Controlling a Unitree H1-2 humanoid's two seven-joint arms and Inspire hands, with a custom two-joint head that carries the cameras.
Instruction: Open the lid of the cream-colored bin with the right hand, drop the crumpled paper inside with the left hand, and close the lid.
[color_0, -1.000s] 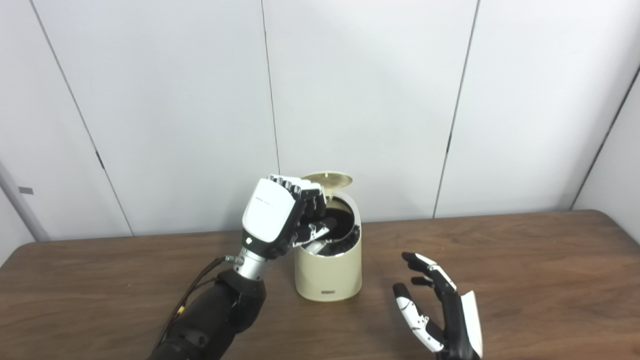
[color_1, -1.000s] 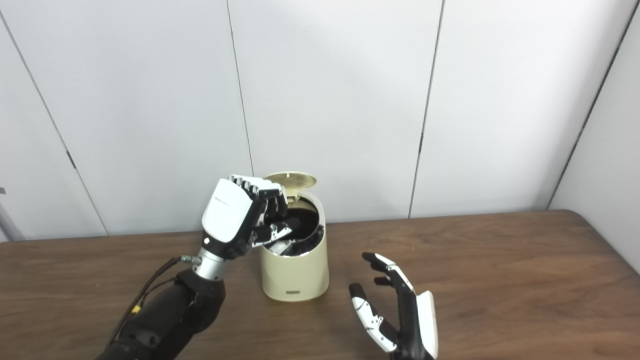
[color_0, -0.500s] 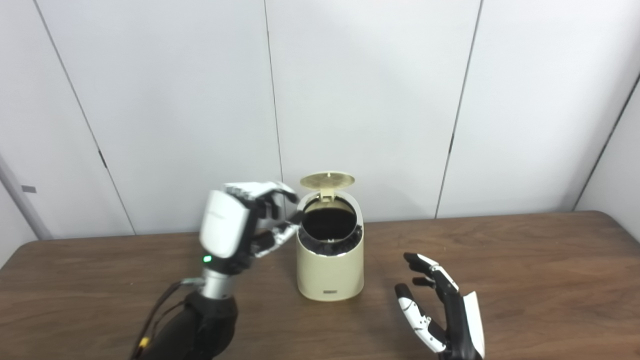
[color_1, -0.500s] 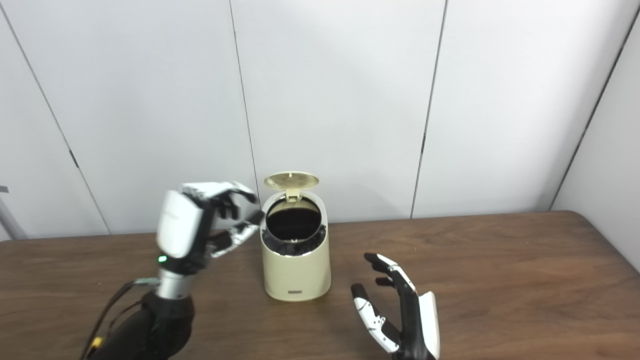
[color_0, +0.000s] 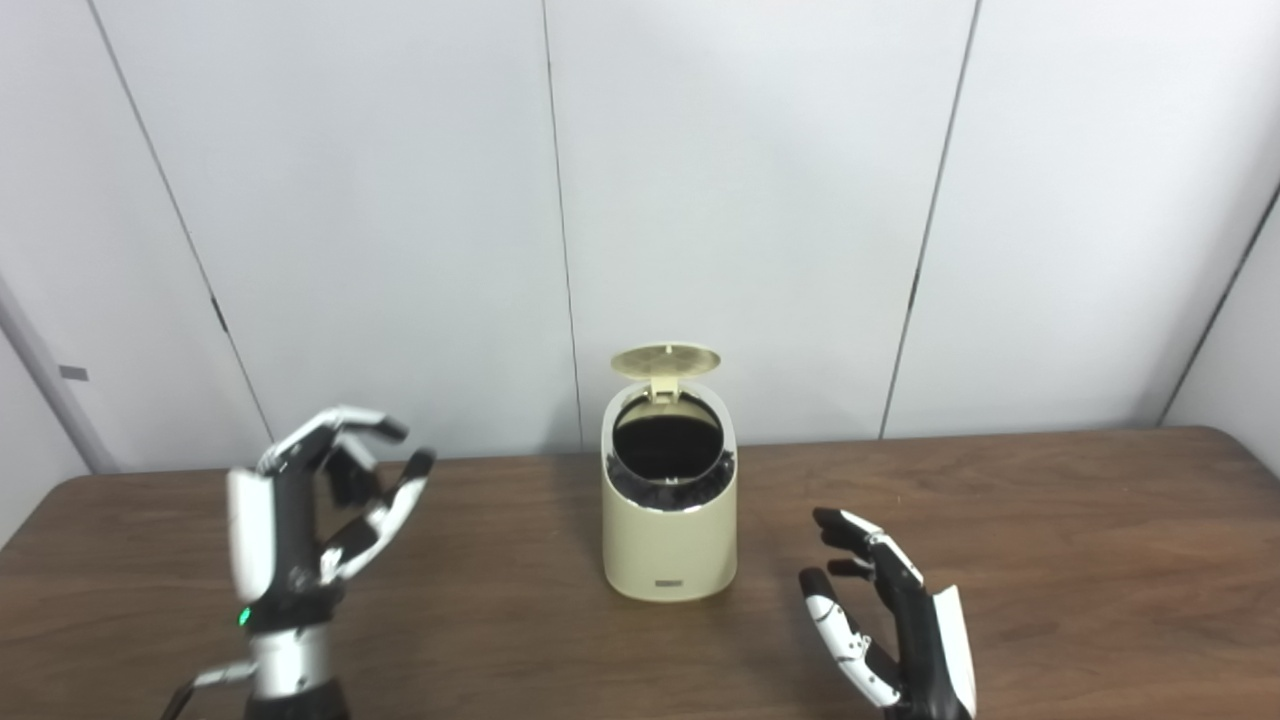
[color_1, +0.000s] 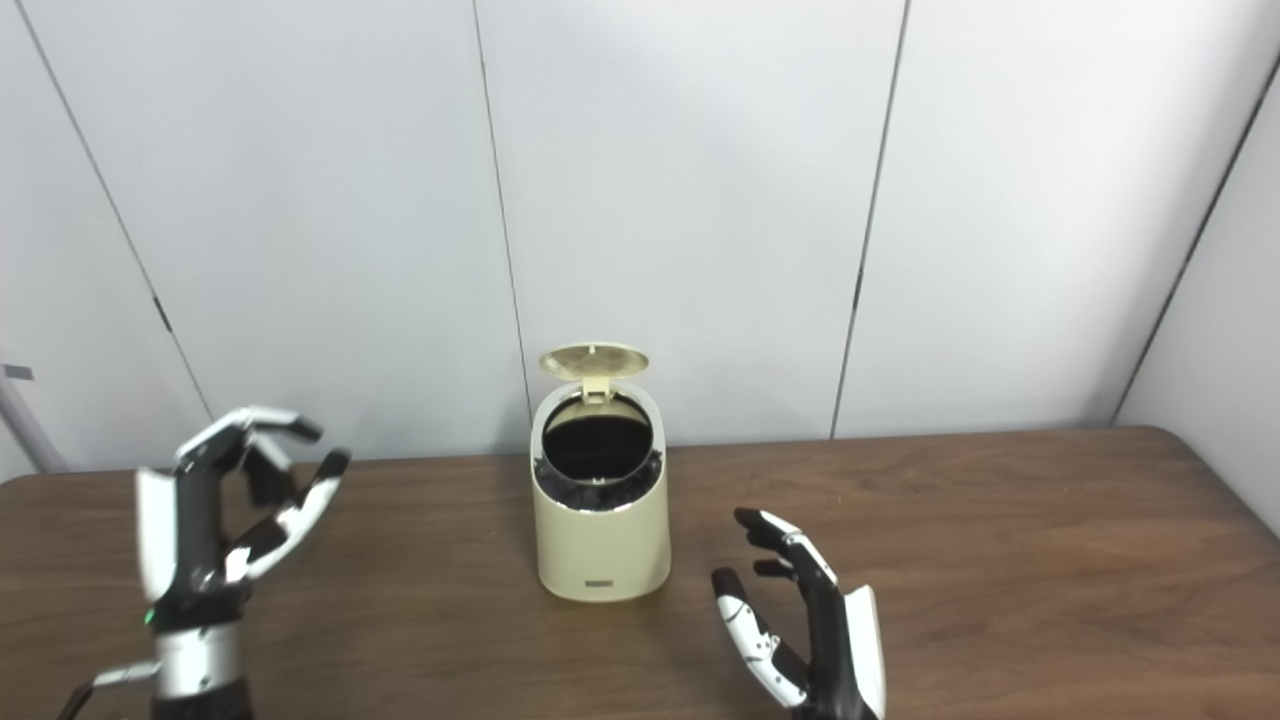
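The cream-colored bin (color_0: 668, 540) stands on the brown table near its middle, with its round lid (color_0: 666, 361) hinged up at the back and a dark opening showing. No crumpled paper is visible anywhere. My left hand (color_0: 300, 525) is raised well left of the bin, fingers apart and holding nothing. Right of the bin and closer to me, my right hand (color_0: 895, 625) hovers low over the table, open and empty, palm facing left.
The wooden table (color_0: 1050, 560) runs across the whole view, with its rounded right corner at the far right. White wall panels (color_0: 750, 200) stand close behind the bin.
My left hand has pulled back from over the bin's mouth, leftward and toward me, and its fingers have spread. The right hand has stayed put. The view shifted slightly.
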